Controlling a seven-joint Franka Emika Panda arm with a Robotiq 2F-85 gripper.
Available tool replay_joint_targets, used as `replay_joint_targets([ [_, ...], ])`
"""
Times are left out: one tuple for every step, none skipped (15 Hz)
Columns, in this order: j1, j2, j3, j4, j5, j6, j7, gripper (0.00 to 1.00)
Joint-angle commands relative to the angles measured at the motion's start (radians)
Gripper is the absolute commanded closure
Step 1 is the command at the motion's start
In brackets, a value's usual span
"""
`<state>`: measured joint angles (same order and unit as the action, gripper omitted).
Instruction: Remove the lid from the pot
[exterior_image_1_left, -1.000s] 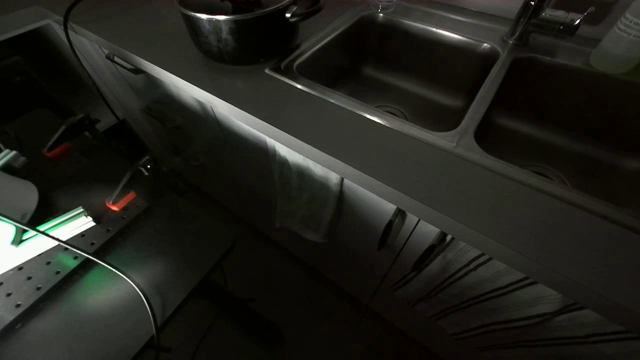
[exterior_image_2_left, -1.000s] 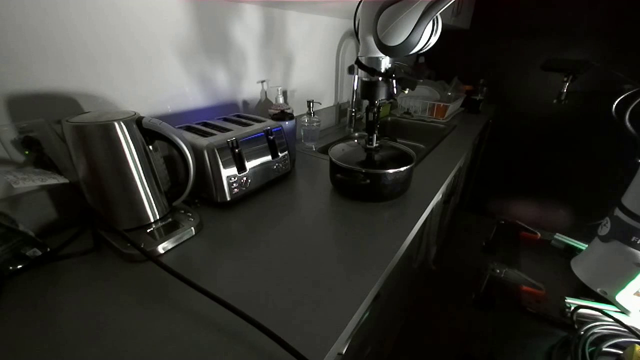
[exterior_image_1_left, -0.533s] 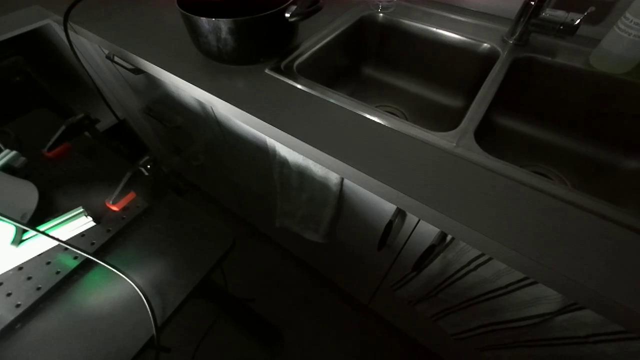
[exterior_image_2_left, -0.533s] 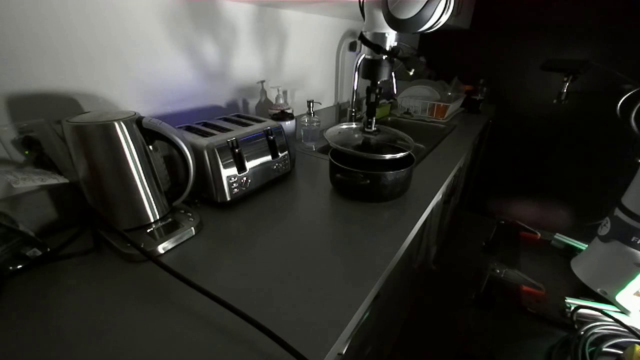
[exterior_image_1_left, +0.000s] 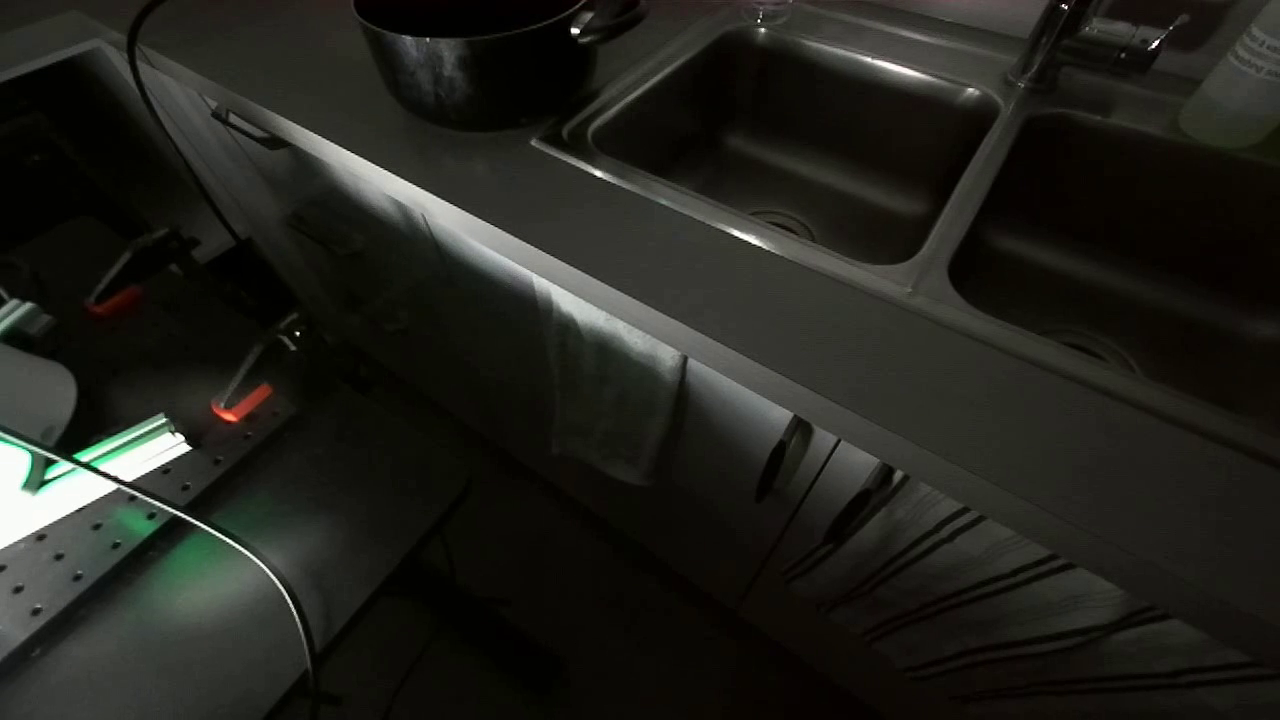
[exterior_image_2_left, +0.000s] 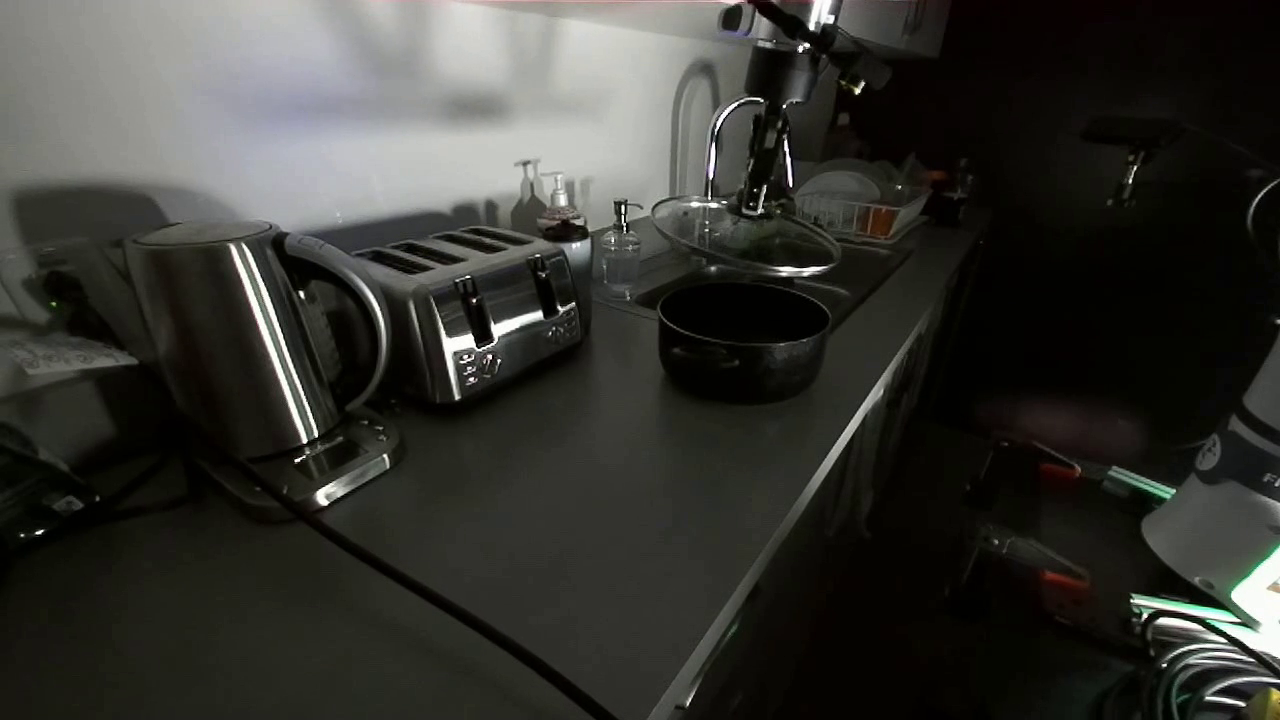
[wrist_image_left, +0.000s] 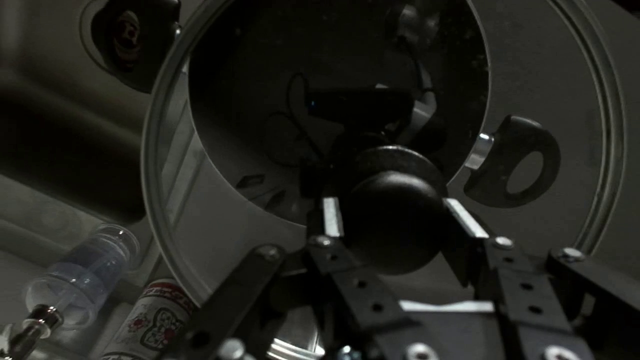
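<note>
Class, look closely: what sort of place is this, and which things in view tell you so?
Most likely a kitchen, though the pictures don't settle whether it's a home's or an office's. The evidence: a kettle beside a toaster, and a double sink.

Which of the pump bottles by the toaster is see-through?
The clear bottle, nearer the sink; the patterned bottle, closer to the toaster, looks opaque.

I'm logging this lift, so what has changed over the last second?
The lid has risen off the pot and now hangs tilted above it, held by its knob. The gripper, already at the knob a second ago, went up with it. The pot, kettle and toaster stayed put.
</note>
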<state>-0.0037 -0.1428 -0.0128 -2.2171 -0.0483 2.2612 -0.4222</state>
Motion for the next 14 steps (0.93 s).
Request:
replay_joint_targets([
  [-0.018,-0.116,-0.041,-0.067,-0.012,-0.008,-0.020,0.75],
  [-0.028,-0.138,-0.056,-0.083,-0.013,-0.013,-0.018,0.75],
  [-0.037,-0.156,-0.070,-0.098,-0.017,-0.014,-0.012,0.75],
  [-0.050,-0.175,-0.087,-0.115,-0.019,-0.014,-0.007,0.75],
  [-0.061,-0.192,-0.102,-0.130,-0.022,-0.016,-0.001,0.75],
  [-0.076,-0.206,-0.119,-0.146,-0.023,-0.017,0.004,0.75],
  [-0.089,-0.217,-0.135,-0.158,-0.024,-0.017,0.009,0.75],
  [-0.105,-0.227,-0.153,-0.171,-0.024,-0.020,0.015,0.75],
  [-0.120,-0.235,-0.171,-0.183,-0.022,-0.021,0.019,0.75],
  [-0.135,-0.238,-0.187,-0.192,-0.021,-0.022,0.024,0.75],
  [-0.151,-0.237,-0.203,-0.198,-0.021,-0.023,0.031,0.75],
  [-0.167,-0.231,-0.222,-0.201,-0.016,-0.025,0.036,0.75],
  [-0.181,-0.223,-0.237,-0.203,-0.014,-0.026,0.041,0.75],
  [-0.197,-0.209,-0.256,-0.200,-0.008,-0.029,0.045,0.75],
])
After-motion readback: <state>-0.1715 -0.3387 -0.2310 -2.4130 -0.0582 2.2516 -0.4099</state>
